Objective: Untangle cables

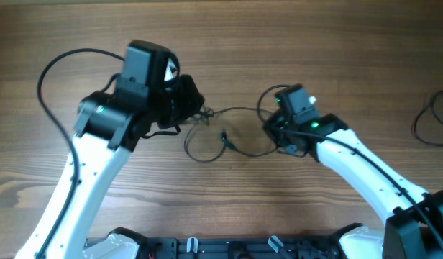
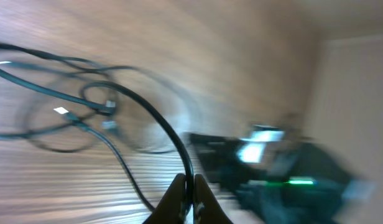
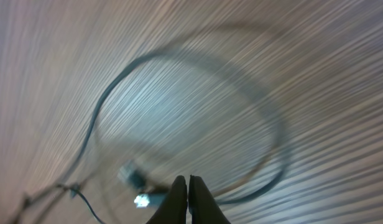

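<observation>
Pinching one strand of the cables (image 1: pixel 224 137) with the left gripper (image 2: pixel 189 190): fingers (image 2: pixel 176 200) pressed together on it, with the black strand entering right between the tips and arching up and away ahead of them. Farther ahead and to the left of those tips, blurred loops lying flat on the wooden table (image 2: pixel 198 56), with small plug ends among them. Ahead and to the right, facing the dark end of the right arm (image 2: pixel 275 171), lit green. At the right gripper (image 3: pixel 188 186), closed tip against tip with no gap; cannot tell whether any strand is caught there. Just left of those tips, a small pale plug (image 3: pixel 134 179); ahead of them, one wide blurred loop sweeping round on the table. From above, the left gripper high over the table and the right one low, pointing toward each other, with the cables between: a small knot just off the left gripper, a slack loop and a plug end spreading below it toward the right gripper, and a thin strand stretched across to the right gripper. Well beyond the right gripper on its outer side, apart from the rest, a separate thin cord (image 1: pixel 428 121) looped at the table's edge.
</observation>
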